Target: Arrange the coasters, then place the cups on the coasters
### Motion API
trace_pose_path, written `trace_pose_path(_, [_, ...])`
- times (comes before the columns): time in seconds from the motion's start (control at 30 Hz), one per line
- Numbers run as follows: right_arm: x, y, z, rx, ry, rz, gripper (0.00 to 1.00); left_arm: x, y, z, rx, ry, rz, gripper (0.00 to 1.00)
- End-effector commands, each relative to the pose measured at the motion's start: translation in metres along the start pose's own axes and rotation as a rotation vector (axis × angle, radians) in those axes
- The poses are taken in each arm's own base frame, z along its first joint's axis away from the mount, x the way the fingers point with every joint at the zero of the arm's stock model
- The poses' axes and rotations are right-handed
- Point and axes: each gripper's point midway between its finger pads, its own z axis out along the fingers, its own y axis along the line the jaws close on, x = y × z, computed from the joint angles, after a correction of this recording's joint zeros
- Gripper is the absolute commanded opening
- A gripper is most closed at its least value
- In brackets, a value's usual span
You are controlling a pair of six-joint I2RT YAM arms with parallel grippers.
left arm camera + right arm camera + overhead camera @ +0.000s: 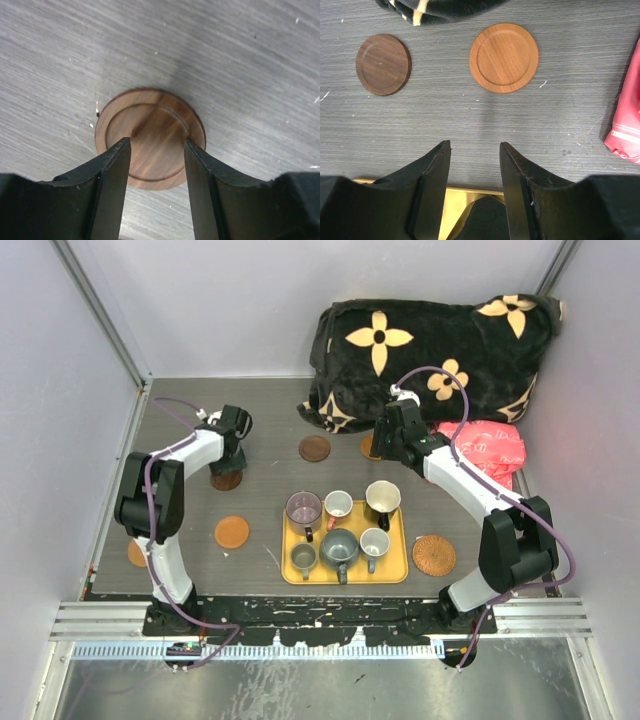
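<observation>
My left gripper (228, 462) (157, 144) is open, its fingers hovering over a dark brown coaster (226, 480) (150, 137) that lies flat on the table and is wider than the gap. My right gripper (392, 452) (475, 145) is open and holds nothing, just short of an orange-brown coaster (368, 446) (504, 57), with another dark brown coaster (314, 448) (383, 64) to its left. Further coasters are an orange one (232, 532), one half hidden by the left arm (136, 554), and a wicker one (434, 555). Several cups stand on the yellow tray (396, 572): purple (303, 508), white (338, 505), black (382, 498), olive (303, 558), and two grey (338, 547) (374, 541).
A black blanket with tan flowers (430, 350) (440, 9) lies at the back right. A red bag (485, 448) (627, 125) sits beside the right arm. White walls close in the table on the left, back and right.
</observation>
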Motion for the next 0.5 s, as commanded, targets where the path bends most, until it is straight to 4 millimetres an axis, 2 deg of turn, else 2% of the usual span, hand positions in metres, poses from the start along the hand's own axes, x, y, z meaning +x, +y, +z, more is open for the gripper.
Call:
trace_pose_path(0.0, [-0.017, 0.008, -0.003, -0.029, -0.057, -0.005, 0.50, 0.002, -0.020, 0.018, 0.055, 0.033, -0.021, 0.50])
trace_pose_path(0.17, [-0.014, 0.007, -0.002, -0.020, -0.052, -0.007, 0.50, -0.003, -0.047, 0.024, 0.130, 0.042, -0.024, 0.49])
trace_pose_path(0.47, [-0.015, 0.006, -0.001, -0.012, -0.049, -0.011, 0.50, -0.006, -0.088, 0.031, 0.167, 0.050, 0.022, 0.49])
